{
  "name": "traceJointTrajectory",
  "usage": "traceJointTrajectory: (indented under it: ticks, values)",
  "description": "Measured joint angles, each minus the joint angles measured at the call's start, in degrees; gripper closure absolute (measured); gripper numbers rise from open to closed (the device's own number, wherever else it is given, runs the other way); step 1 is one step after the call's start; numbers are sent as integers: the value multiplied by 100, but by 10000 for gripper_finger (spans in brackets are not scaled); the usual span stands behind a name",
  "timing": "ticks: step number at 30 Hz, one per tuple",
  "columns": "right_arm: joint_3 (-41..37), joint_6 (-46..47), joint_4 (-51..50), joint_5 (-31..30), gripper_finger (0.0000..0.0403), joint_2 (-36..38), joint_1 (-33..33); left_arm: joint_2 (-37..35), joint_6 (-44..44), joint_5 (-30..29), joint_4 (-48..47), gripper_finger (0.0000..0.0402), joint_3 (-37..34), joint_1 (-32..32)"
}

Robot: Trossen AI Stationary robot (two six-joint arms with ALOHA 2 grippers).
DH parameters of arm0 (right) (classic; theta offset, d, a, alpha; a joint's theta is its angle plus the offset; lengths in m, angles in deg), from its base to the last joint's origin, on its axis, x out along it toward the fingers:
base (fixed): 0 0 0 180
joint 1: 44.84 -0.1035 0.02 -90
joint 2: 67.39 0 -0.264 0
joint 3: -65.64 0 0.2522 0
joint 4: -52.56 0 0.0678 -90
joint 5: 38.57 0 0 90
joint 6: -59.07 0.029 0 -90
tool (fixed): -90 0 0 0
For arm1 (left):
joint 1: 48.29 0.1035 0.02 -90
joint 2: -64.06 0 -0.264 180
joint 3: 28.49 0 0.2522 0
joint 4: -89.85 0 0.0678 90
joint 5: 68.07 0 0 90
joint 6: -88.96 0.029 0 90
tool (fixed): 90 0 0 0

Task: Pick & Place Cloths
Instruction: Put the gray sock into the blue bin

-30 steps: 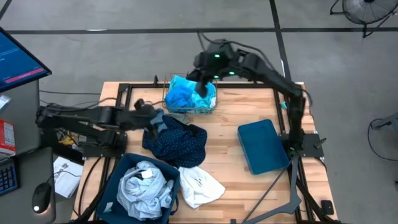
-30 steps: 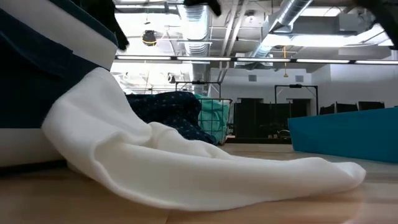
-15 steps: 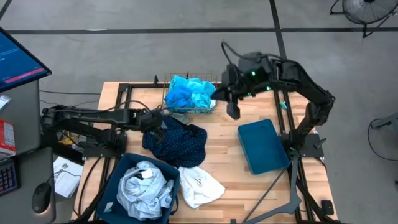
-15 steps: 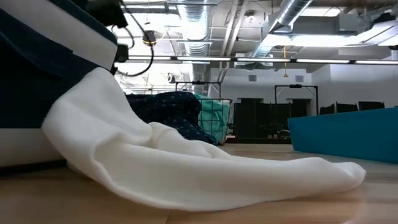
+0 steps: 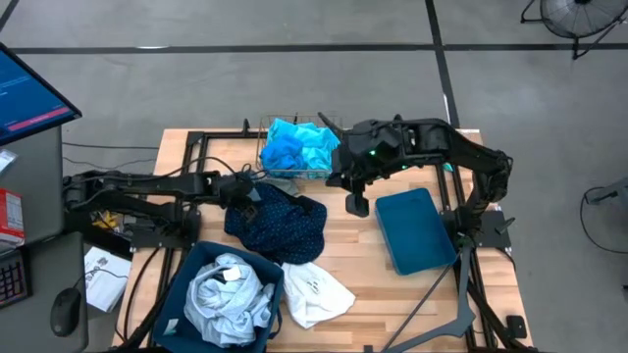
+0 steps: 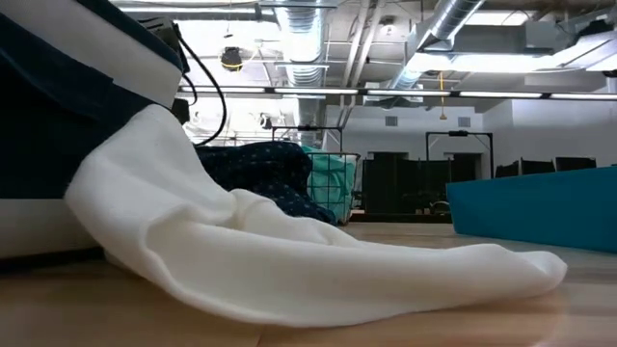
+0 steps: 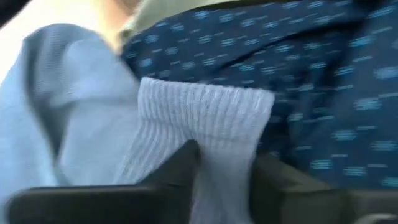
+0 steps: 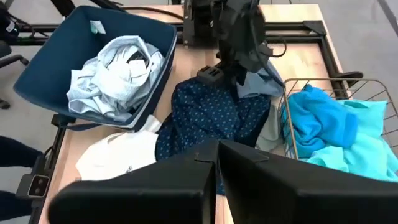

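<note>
1. Left tool (image 5: 247, 188), high view, centre-left of the frame: it sits at the left edge of the clothing pile. In the left wrist view its fingers (image 7: 180, 168) are closing on a ribbed fold of the pale grey-blue cloth (image 7: 199, 124).
2. Navy dotted cloth (image 5: 280, 224), centre of the high view: it lies heaped on the wooden counter (image 5: 353, 284), touching the pale grey-blue cloth at its upper left.
3. Right tool (image 5: 356, 204), just right of centre in the high view: it hangs over bare counter between the pile and the empty teal bin. In the right wrist view its fingers (image 8: 186, 168) are pressed together, holding nothing.
4. Gold wire basket (image 5: 267, 165), upper centre of the high view: it holds the turquoise and bright blue cloths (image 5: 297, 147).
5. Dark teal bin (image 5: 196, 267), lower left of the high view: it holds crumpled grey cloths (image 5: 228, 289).
6. White cloth (image 5: 316, 292), lower centre of the high view: it lies on the counter against the bin's right side. In the low view it fills the foreground (image 6: 289, 260).
</note>
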Motion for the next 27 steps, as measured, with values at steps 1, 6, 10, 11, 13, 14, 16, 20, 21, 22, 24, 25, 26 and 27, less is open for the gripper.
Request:
traceJointTrajectory:
  ticks: [1, 6, 10, 11, 13, 14, 16, 20, 21, 22, 24, 25, 26, 27]
  values:
    - [-10, -2, 6, 0, 390, -27, 0, -51, 16, 134, 58, 340, 0, -1]
    - [-31, -1, -120, 5, 390, -260, -22, -370, -61, 395, 129, 394, 0, -2]
    - [-15, -18, -115, 9, 390, -384, -28, -757, -376, 499, 160, 400, 0, -2]
    - [-13, -59, -80, 11, 390, -442, -28, -887, -433, 536, 154, 401, 0, -7]
    - [-18, -176, -32, 12, 390, -549, -28, -1178, -549, 608, 217, 401, 0, -23]
    - [-19, -245, 7, 13, 390, -601, -28, -1350, -567, 643, 238, 401, 0, -33]
    - [-17, -383, 173, 13, 390, -704, -28, -1670, -614, 647, 302, 401, 0, -42]
    - [-17, -634, 711, 15, 389, -937, -4, -2332, -715, 645, 426, 401, 0, -42]
    - [-19, -738, 812, 17, 389, -1014, 12, -2487, -740, 645, 485, 401, 0, -42]
    - [-17, -836, 976, 17, 388, -1100, 23, -2644, -777, 647, 563, 401, 2, -42]
    - [-17, -1048, 1305, 17, 381, -1258, 79, -2908, -796, 653, 662, 401, 2, -42]
    - [-19, -1138, 1421, 17, 375, -1340, 116, -3029, -798, 671, 708, 401, 2, -42]
    - [-18, -1221, 1606, 17, 366, -1429, 157, -3114, -798, 708, 761, 401, 3, -42]
    - [-14, -1300, 1788, 16, 356, -1522, 206, -3202, -798, 756, 789, 401, 7, -42]
